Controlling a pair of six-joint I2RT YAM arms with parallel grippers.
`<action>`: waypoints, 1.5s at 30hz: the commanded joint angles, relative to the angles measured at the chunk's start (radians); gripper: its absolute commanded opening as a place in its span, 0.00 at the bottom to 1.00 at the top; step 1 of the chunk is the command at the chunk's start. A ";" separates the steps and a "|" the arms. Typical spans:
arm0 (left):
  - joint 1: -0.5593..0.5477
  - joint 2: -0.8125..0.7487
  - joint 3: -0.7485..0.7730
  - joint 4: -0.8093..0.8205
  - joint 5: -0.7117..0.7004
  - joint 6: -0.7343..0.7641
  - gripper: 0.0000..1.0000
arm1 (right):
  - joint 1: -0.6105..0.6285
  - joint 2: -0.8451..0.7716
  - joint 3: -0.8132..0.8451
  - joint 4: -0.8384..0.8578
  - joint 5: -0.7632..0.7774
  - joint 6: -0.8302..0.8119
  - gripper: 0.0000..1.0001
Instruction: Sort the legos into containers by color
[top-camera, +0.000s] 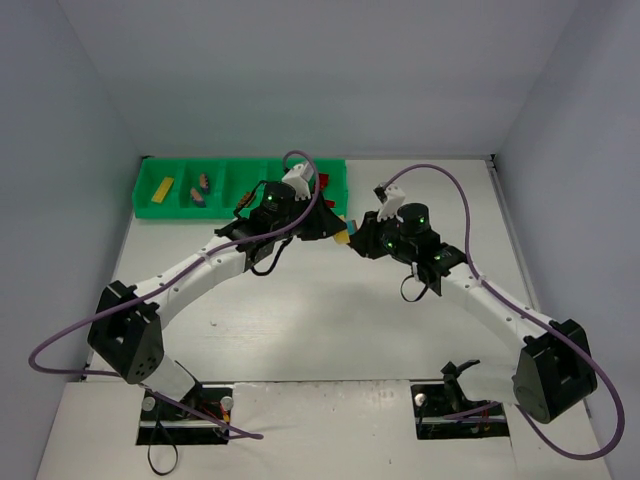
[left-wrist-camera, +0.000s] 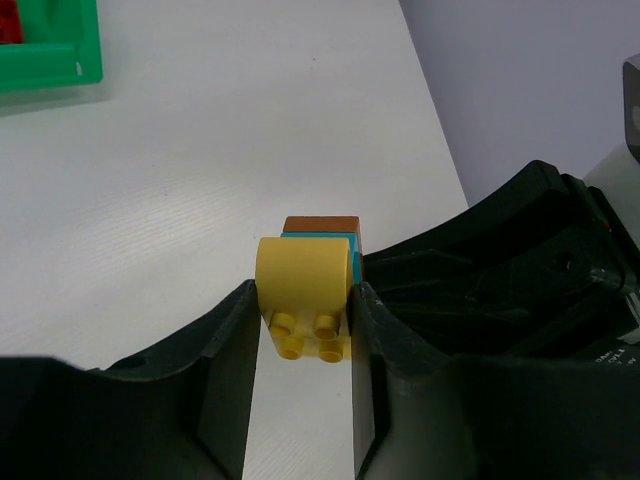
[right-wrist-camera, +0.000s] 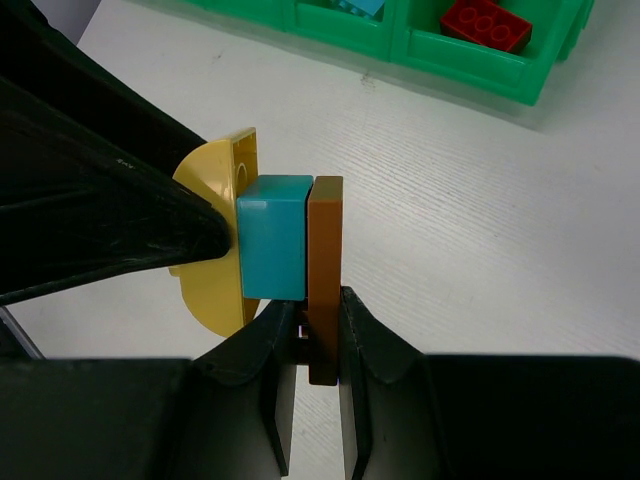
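Stack (top-camera: 343, 238) of three joined legos hangs between both grippers above the white table (top-camera: 300, 320), just in front of the green tray (top-camera: 160, 210), near its right end. Order across the stack: yellow brick (left-wrist-camera: 300, 275) with a rounded back, cyan brick (right-wrist-camera: 272, 240) in the middle, brown plate (right-wrist-camera: 325, 250) on the other face. Left gripper (left-wrist-camera: 303, 305) is clamped on the yellow brick, a finger pressed to each side, studs pointing toward the wrist camera. Right gripper (right-wrist-camera: 318, 340) is pinched tight on the lower edge of the brown plate. Holds at opposite ends make sense: mixed colors can't share one compartment, so the stack likely has to be pulled apart first, one arm bracing while the other peels. Tray already holds a red brick (right-wrist-camera: 487, 24) in one compartment and a yellow piece (top-camera: 163, 187) at the far left. Judged step: separating, with sorting partly done. Risk: the cyan brick has no grip of its own and could pop loose and drop.
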 joint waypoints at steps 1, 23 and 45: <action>-0.008 -0.012 0.030 0.090 0.039 -0.019 0.24 | 0.008 -0.046 0.003 0.082 -0.015 -0.017 0.00; 0.003 -0.007 0.066 -0.174 0.195 0.108 0.00 | 0.008 -0.055 -0.017 0.081 0.014 -0.060 0.00; 0.427 -0.208 0.079 -0.432 -0.173 0.349 0.00 | 0.008 -0.075 -0.018 0.024 0.053 -0.083 0.00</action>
